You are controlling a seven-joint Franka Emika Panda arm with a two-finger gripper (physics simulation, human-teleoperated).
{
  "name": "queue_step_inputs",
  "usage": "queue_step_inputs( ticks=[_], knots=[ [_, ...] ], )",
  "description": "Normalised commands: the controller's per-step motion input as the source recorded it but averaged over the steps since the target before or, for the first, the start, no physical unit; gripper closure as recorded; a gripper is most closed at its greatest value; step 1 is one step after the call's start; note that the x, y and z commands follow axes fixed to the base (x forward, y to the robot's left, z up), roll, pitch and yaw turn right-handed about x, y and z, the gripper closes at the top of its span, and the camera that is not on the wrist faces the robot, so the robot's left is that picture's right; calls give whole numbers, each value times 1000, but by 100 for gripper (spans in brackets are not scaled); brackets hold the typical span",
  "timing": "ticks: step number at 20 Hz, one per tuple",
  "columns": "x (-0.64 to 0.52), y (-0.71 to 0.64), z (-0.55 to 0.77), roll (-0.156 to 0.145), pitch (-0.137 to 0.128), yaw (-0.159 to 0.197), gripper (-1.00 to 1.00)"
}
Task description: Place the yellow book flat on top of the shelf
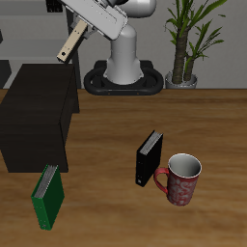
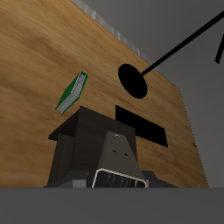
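Tan book (image 1: 70, 45) pinched in the closed gripper (image 1: 79, 37) above the shelf (image 1: 37, 96) — level it flat, lower slowly.

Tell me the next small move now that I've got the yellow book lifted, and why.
Probably carry the yellow book down toward the shelf while tilting it flat. The gripper holds it high in the air, slanted, above the shelf's back edge, and the flat top below looks bare.

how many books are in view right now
3: the yellow book held up in the gripper over the shelf, the green book before the shelf, the black book beside the mug.
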Motion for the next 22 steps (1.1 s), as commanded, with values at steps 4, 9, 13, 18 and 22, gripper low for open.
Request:
queue_step_inputs(
  ticks=[4,9,13,18,22],
  knots=[
    [117,-438,-49,-99,-6,35,100],
    [182,-370,-180,-86,-2,43,100],
    [221,-310,-279,-70,28,33,100],
    [232,-300,-346,-45,60,10,100],
    [277,-265,-418,-48,55,23,100]
  ],
)
